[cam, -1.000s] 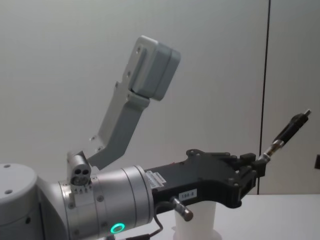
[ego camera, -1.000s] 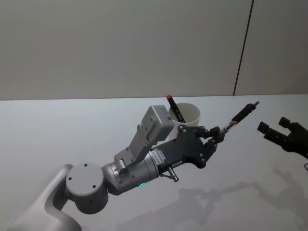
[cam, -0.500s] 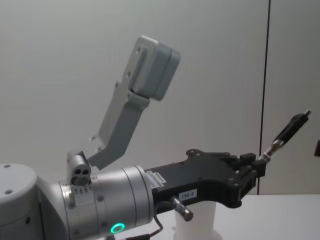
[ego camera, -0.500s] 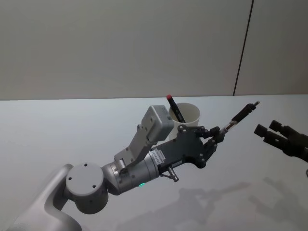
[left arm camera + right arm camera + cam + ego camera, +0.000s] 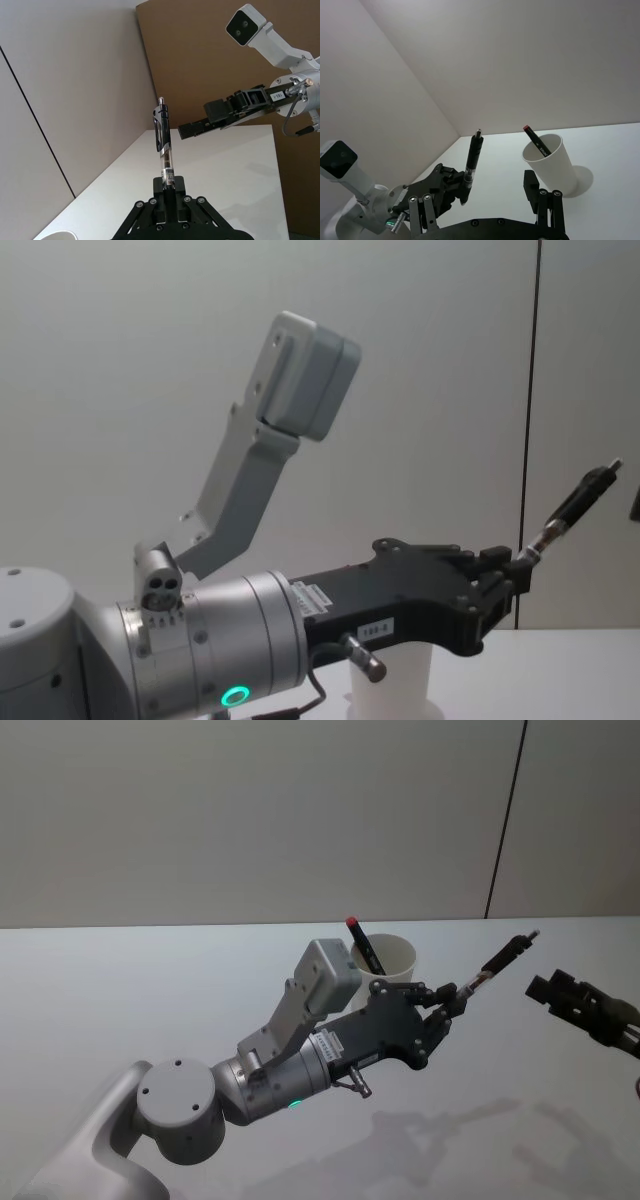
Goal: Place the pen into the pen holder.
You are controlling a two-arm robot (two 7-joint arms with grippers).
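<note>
The left gripper (image 5: 447, 1005) clenched the pen (image 5: 497, 963) by its lower end, raised above the table and just right of the pen holder (image 5: 385, 958), which already held a red-capped pen (image 5: 364, 944), while the right gripper (image 5: 548, 990), jaws parted and empty, hovered near the pen's tip, so insertion remained undone.

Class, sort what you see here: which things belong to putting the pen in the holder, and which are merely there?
Belong to the job:
pen, held by the left gripper
pen holder
right gripper, open near the pen

Merely there:
red-capped pen already in the holder
table
</note>
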